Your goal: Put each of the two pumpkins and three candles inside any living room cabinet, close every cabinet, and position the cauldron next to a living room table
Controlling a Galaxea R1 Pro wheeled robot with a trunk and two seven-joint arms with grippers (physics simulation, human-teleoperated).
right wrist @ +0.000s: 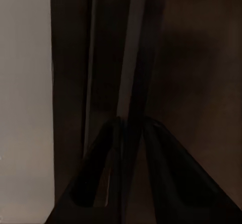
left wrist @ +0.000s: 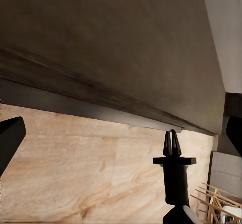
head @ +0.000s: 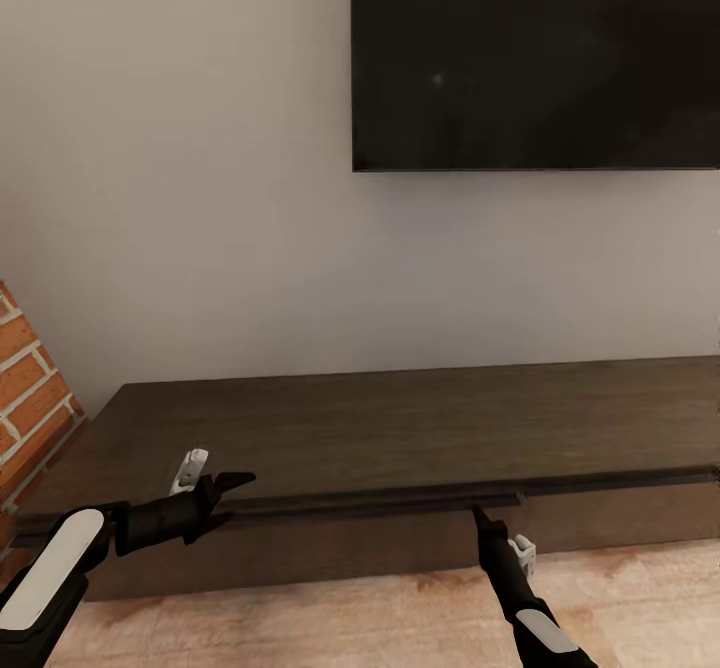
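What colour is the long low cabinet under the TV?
Dark-brown wood grain cabinet, clearest in the head view.

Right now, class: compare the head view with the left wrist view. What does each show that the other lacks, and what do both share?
Head view alone: the dark wall screen and the brick corner. Left wrist view alone: pale wooden sticks low at one edge. Shared: the cabinet, its left drawer front pulled slightly out, the wood floor, and the right gripper at that drawer's edge.

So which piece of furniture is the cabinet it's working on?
Look under the big black screen on the grey wall. The cabinet is the long, low dark-brown wooden unit on the floor there, beside a brick corner; its left drawer front juts slightly out.
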